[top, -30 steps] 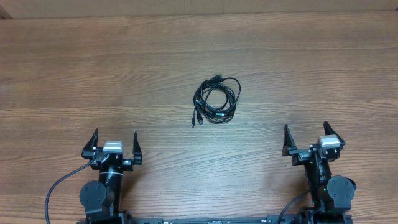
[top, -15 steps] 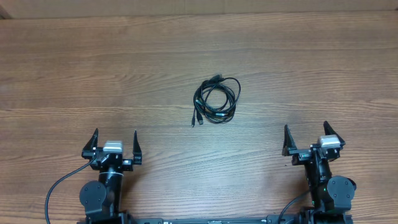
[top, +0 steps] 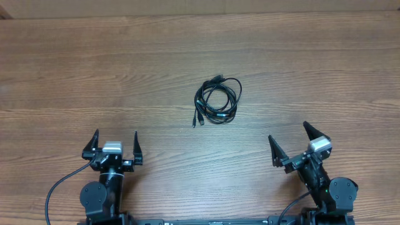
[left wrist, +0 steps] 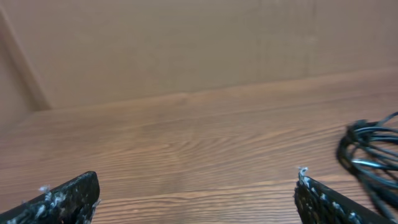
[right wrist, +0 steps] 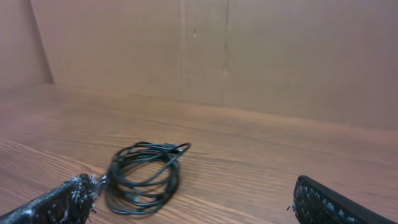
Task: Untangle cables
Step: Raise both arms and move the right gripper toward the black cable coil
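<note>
Left gripper (top: 115, 136): fingers (top: 96, 139) spread wide, nothing between them, pointing straight away from the robot over bare wood; in the left wrist view the same gripper (left wrist: 196, 176) shows only its two dark fingertips (left wrist: 68, 198) at the lower corners, well apart. Right gripper (top: 288, 131): fingers (top: 274, 149) likewise spread wide and holding nothing, the whole head turned at an angle so that it faces up and to the left; in the right wrist view this gripper (right wrist: 195, 182) frames the work between its two fingertips (right wrist: 59, 202). The cables (top: 219, 101) lie as one small, loosely wound black coil on the table (top: 75, 62), near its middle, ahead of both grippers and touching neither; one plug end (top: 195, 120) trails out at the coil's lower left and another (top: 217, 77) projects at its top. The coil appears at the right edge of the left wrist view (left wrist: 370, 155) and left of centre in the right wrist view (right wrist: 146, 177). A plain tan board (right wrist: 249, 50) stands behind the table.
</note>
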Controlling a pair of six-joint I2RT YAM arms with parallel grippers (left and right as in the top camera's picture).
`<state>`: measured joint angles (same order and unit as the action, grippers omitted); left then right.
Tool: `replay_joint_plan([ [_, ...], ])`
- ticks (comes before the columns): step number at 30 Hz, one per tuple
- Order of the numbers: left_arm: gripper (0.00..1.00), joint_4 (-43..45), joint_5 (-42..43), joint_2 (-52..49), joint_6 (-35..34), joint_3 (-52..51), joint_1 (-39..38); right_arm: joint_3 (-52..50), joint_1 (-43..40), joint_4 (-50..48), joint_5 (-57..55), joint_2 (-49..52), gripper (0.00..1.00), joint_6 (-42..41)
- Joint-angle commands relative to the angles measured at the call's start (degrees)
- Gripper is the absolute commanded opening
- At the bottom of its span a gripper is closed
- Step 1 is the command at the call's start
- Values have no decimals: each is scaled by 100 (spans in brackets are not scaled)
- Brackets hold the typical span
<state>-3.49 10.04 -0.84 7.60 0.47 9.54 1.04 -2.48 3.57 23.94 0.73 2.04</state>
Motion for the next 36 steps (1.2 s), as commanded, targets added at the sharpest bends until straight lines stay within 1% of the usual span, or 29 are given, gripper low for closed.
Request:
replay_joint_plan([
  [1, 100, -192, 785, 48, -402, 146, 50, 13, 22, 44, 348, 129, 100, -514],
  [3, 100, -529, 846, 48, -501, 376, 50, 184, 22, 273, 354, 256, 100, -505],
  [7, 100, -1248, 820, 46, -472, 1029, 50, 678, 22, 566, 317, 623, 100, -507],
  [10, 100, -1353, 979, 15, -516, 1484, 50, 1145, 22, 586, 350, 1021, 100, -518],
  [12, 100, -1381, 1058, -79, -667, 1801, 50, 1521, 24, 592, 455, 1344, 100, -531],
  [16, 100, -1493, 1137, -487, -859, 2457, 50, 2367, 24, 828, 645, 2107, 100, -546],
  [20, 100, -1655, 1631, -1191, -892, 3348, 52, 3012, 22, 962, 1628, 2704, 100, -546],
  [21, 100, -1694, 1834, -1329, -890, 3526, 52, 3064, 22, 940, 1670, 2793, 100, -549],
  [24, 100, -1707, 2673, -1655, -890, 3939, 52, 3067, 22, 529, 1930, 2922, 100, -1016],
  [26, 100, -1453, 2710, -1768, -890, 3982, 52, 3145, 22, 468, 2135, 3001, 100, -1093],
  [28, 100, -1150, 2686, -1886, -938, 3969, 52, 3390, 22, 813, 2096, 3143, 100, -1104],
  [30, 100, -737, 2828, -2072, -1196, 4017, 52, 3818, 22, 1412, 1886, 3401, 100, -1099],
  [31, 100, -699, 2861, -2177, -1266, 4083, 52, 4098, 22, 1784, 1727, 3578, 100, -1062],
  [33, 100, -968, 2785, -2505, -1421, 4365, 52, 4675, 24, 2459, 1460, 3939, 100, -852],
  [36, 100, -1753, 2699, -3211, -1443, 5012, 50, 5783, 24, 3493, 885, 4651, 100, -756],
])
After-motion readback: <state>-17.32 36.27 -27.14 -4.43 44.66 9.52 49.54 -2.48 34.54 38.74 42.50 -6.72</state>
